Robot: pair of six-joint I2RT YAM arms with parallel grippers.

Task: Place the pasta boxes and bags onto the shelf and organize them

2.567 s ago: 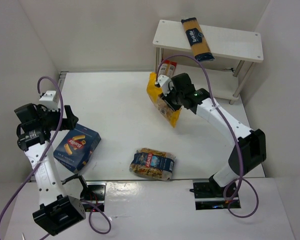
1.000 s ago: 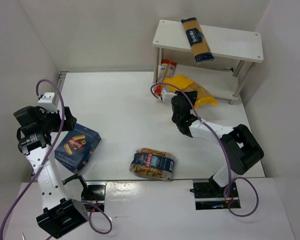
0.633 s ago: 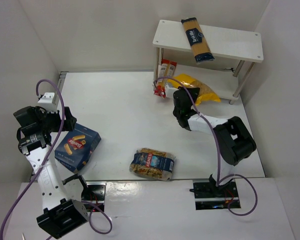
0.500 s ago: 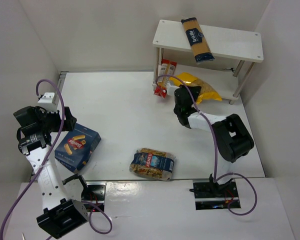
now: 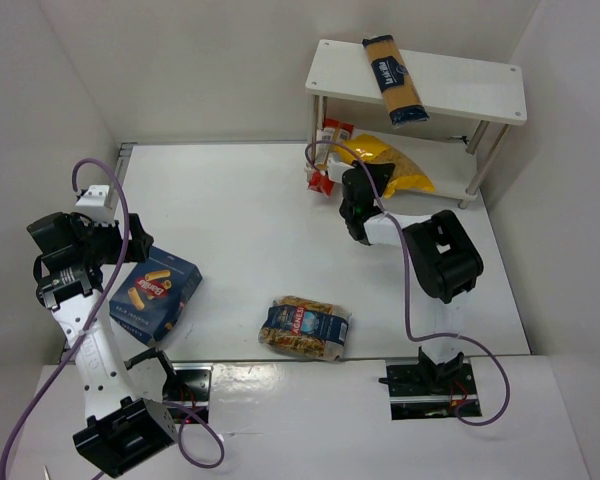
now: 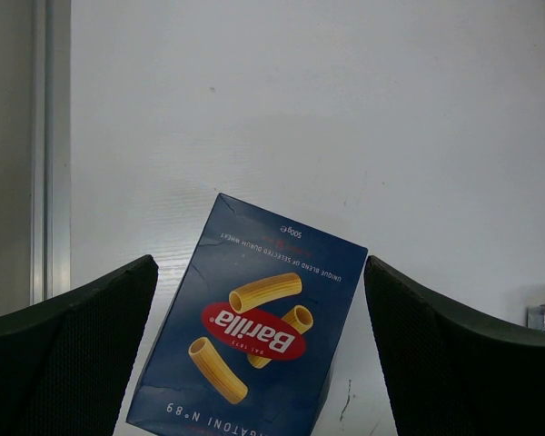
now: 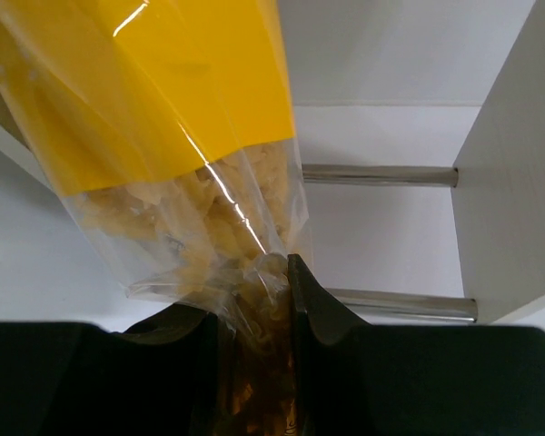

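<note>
My right gripper (image 5: 365, 180) is shut on the yellow bag with clear window (image 5: 395, 168), holding it in over the lower tier of the white shelf (image 5: 480, 95); in the right wrist view the bag (image 7: 163, 118) is pinched between the fingers (image 7: 313, 309). The long spaghetti packet (image 5: 393, 78) lies on the top tier. The narrow red-white packet (image 5: 328, 150) stands at the shelf's left leg. The dark blue box (image 5: 155, 293) lies on the table at the left, under my open left gripper (image 5: 130, 245); it also shows in the left wrist view (image 6: 250, 341). The clear blue-labelled bag (image 5: 305, 328) lies near the front.
The shelf's silver legs (image 7: 381, 174) run close to the right of the bag. White walls enclose the table on the left, back and right. A purple cable (image 5: 110, 215) loops by the left arm.
My right gripper has carried the yellow bag from left of the shelf, laid it flat and moved it in over the lower tier. The left arm has barely moved.
</note>
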